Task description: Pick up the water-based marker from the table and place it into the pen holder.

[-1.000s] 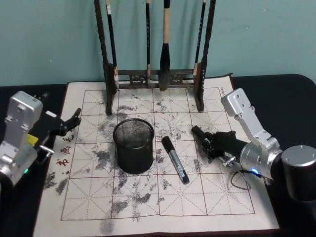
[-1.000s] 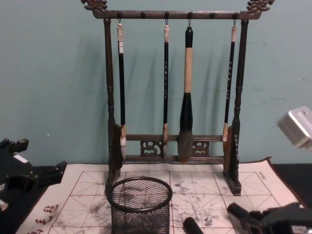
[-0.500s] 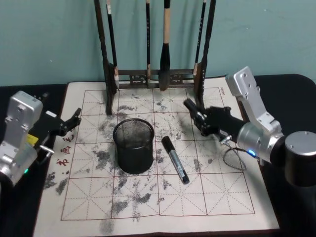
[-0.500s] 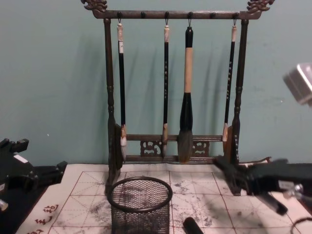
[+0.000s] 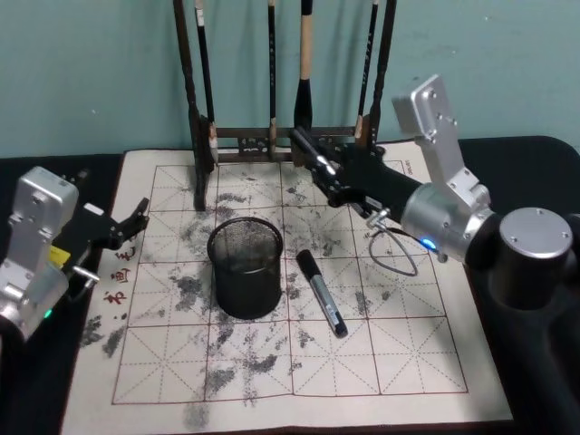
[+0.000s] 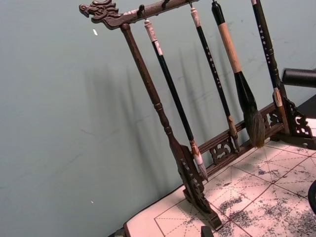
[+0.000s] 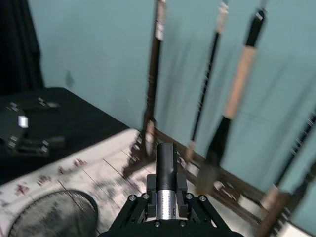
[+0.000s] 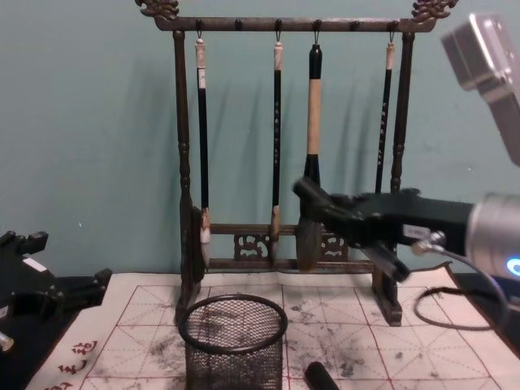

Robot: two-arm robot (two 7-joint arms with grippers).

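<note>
My right gripper (image 5: 328, 172) hangs in the air in front of the brush rack, behind and above the pen holder (image 5: 245, 268). It is shut on a black water-based marker (image 5: 306, 145) that sticks out forward past its fingers; in the right wrist view this marker (image 7: 166, 163) rises from the gripper (image 7: 166, 193). In the chest view the held marker (image 8: 307, 193) points left, higher than the black mesh pen holder (image 8: 233, 337), which stands upright. A second black marker (image 5: 322, 294) lies flat on the mat just right of the holder. My left gripper (image 5: 134, 222) rests open at the mat's left edge.
The tall dark wooden brush rack (image 5: 281, 140) with several hanging brushes stands at the back of the ink-stained calligraphy mat (image 5: 299, 372), close behind the right gripper. A loose cable (image 5: 394, 258) droops under the right arm. The mat's front strip is bare.
My right gripper has lifted off the mat and swung left and back, carrying its marker up in front of the brush rack. The left arm and the marker on the mat stayed still.
</note>
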